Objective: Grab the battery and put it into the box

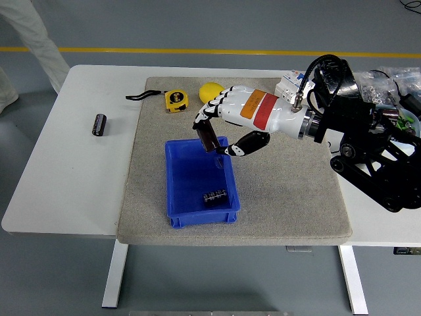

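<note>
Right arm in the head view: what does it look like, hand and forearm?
The right hand has a white shell with black finger segments and a red and orange band near the wrist. Behind a silver wrist ring comes a black, angular forearm, and a black cable loops above it.

The box (197,184) is bright blue and holds a dark battery (214,195) with pale markings, while another black battery (99,124) lies on the white table (72,171). The right hand (220,128) is white with black fingertips and an orange and red band at the wrist. A speckled grey-beige mat (283,197) carries a yellow lemon (208,90) and a yellow and black tape measure (175,99).
</note>
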Robot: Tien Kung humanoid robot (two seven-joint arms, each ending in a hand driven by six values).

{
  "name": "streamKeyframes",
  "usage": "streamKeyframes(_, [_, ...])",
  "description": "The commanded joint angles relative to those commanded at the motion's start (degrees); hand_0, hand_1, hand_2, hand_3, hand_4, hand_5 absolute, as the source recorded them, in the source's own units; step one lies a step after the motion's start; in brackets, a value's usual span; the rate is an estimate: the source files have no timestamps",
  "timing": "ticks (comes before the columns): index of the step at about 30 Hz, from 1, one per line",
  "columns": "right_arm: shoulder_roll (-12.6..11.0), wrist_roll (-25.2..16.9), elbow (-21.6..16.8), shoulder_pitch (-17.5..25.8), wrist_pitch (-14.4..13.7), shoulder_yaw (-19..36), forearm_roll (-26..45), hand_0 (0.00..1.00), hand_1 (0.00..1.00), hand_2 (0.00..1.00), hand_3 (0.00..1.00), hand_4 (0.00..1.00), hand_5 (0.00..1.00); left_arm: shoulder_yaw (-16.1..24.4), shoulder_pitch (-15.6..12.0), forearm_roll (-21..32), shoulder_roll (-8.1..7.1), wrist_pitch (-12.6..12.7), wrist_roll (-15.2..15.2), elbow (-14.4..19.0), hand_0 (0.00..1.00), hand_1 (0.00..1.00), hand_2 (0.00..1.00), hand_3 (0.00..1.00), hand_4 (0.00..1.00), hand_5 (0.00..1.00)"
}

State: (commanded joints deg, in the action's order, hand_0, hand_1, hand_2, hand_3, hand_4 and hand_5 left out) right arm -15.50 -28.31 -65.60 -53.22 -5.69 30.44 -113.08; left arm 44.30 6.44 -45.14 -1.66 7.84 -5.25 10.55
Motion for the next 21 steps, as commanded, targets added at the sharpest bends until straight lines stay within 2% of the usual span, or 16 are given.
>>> streamKeyframes(3, [1.65,0.89,1.86,-0.95,0.15,-1.52,-0.63,0.611,0.626,0.706,0.655,0.736,0.151,0.07,0.18,-0.10,-0.08,0.08,-0.05,0.04,0.688,0.659,0.793,0.796,0.780,0.792])
streamKeyframes(4, [2.07,1.24,2.58,-1.19,0.30,-1.90,-0.87,0.645,0.689,0.781,0.812,0.816,0.177,0.08,0.24,-0.09,-0.10,0.11,-0.06,0.06,0.689,0.657,0.792,0.796,0.782,0.789])
streamKeyframes(9, [3.60,2.63,6.71,-1.91,0.88,-2.90,-2.49,0.645,0.689,0.781,0.812,0.816,0.177,0.41,0.39,-0.37,-0.21,0.23,-0.11,0.10,0.689,0.657,0.792,0.796,0.782,0.789])
streamKeyframes(10, [3.65,2.81,7.21,-1.89,0.92,-2.87,-2.70,0.664,0.707,0.821,0.855,0.823,0.173,0.41,0.42,-0.34,-0.21,0.25,-0.11,0.10,0.690,0.656,0.791,0.796,0.784,0.788])
streamKeyframes(11, [3.57,3.01,7.75,-1.80,1.01,-2.81,-2.69,0.664,0.707,0.821,0.855,0.823,0.173,0.34,0.45,-0.22,-0.22,0.28,-0.08,0.11,0.690,0.656,0.791,0.796,0.784,0.788])
streamKeyframes(21, [2.19,3.08,8.79,-0.92,1.51,-1.51,-3.28,0.680,0.714,0.835,0.874,0.829,0.171,0.24,0.38,-0.07,-0.15,0.28,-0.14,0.09,0.691,0.655,0.790,0.798,0.786,0.785])
